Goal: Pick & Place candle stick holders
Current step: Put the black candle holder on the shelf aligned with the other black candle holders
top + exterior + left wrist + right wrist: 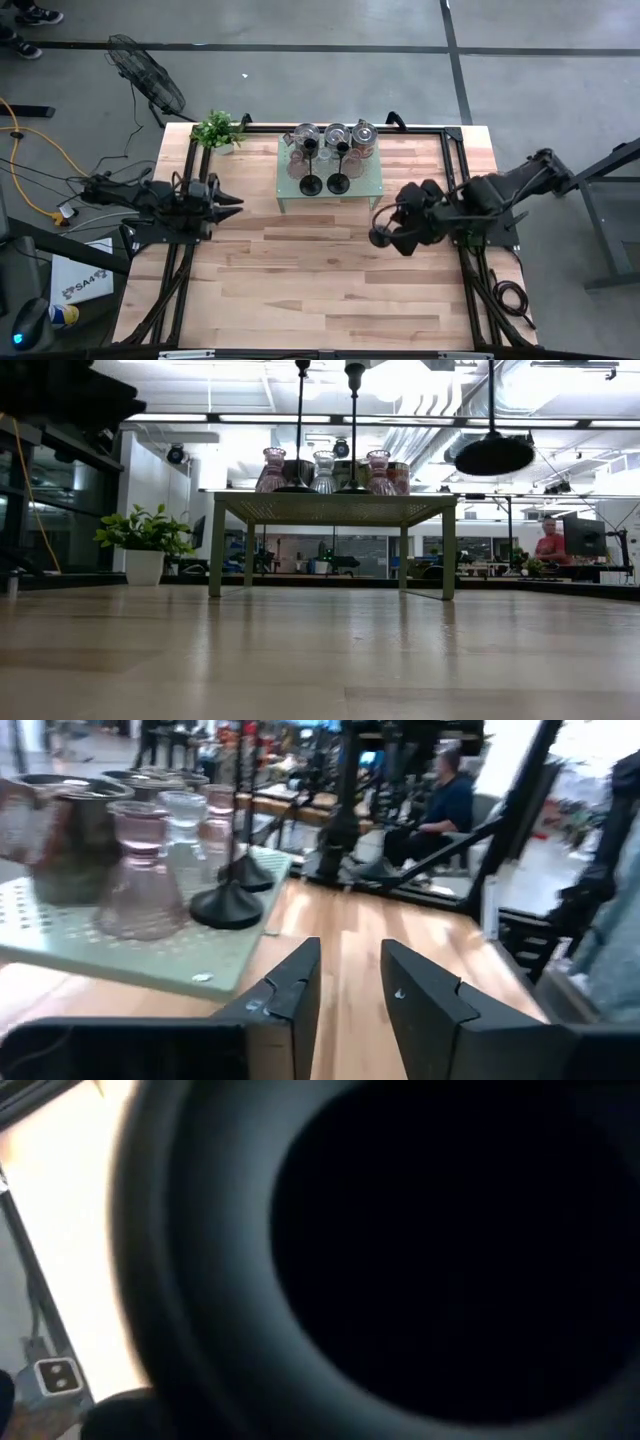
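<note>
Two black candle stick holders (311,185) (338,183) stand by their round bases on a small pale green stand (362,192) at the table's far middle. A third candle stick holder (493,455) hangs high over the table's right half, and my right gripper (395,228) is shut on it. Its dark round base (400,1260) fills the right wrist view. My left gripper (350,1000) is open at the table's left, level, pointing toward the stand, with nothing between its fingers. My right gripper holds the third candle stick holder lifted clear of the table. Its thin stem (491,400) runs straight up from the domed base and out of the low view's top. The base hides the fingers in the wrist view, so which part they have cannot be told.
Three glass vases (273,470) (324,472) (378,472) stand behind the two holders on the stand. A potted plant (217,130) sits at the far left corner. Bare wooden tabletop (300,280) lies in front of the stand. People sit in the room beyond (440,805).
</note>
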Available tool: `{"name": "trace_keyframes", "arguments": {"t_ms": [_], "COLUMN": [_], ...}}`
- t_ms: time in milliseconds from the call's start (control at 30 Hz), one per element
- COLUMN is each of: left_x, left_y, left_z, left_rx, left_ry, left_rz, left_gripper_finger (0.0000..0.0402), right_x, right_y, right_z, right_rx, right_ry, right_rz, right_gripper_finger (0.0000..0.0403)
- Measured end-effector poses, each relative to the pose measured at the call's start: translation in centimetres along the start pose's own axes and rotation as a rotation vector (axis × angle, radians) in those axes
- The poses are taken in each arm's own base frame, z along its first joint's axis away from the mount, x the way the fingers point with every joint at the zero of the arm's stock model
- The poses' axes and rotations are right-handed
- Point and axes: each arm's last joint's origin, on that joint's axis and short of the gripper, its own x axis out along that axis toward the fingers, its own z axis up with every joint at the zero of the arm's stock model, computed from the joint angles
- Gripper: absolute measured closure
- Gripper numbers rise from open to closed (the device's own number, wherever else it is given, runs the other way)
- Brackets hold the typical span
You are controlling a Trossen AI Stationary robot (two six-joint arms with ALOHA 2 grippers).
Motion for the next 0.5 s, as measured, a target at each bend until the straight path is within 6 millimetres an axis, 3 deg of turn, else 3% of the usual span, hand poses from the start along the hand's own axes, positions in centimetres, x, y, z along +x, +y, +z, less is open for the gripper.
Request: {"name": "trace_keyframes", "arguments": {"t_ms": [367,500], "left_x": [1.2,1.5], "left_y": [0.0,0.0], "left_z": [-3.5,-3.9], "left_rx": [-0.004,-0.01], "left_ry": [0.006,-0.031], "left_rz": [-0.104,-0.111], "left_gripper_finger": [0.0393,0.0397], "right_x": [1.2,1.6], "right_y": [-2.7,-3.6], "right_z": [3.5,4.9], "right_rx": [0.003,0.04], "right_ry": [-0.041,-0.106], "right_rz": [-0.114,-0.157], "right_gripper_finger": [0.0399,0.0399]}}
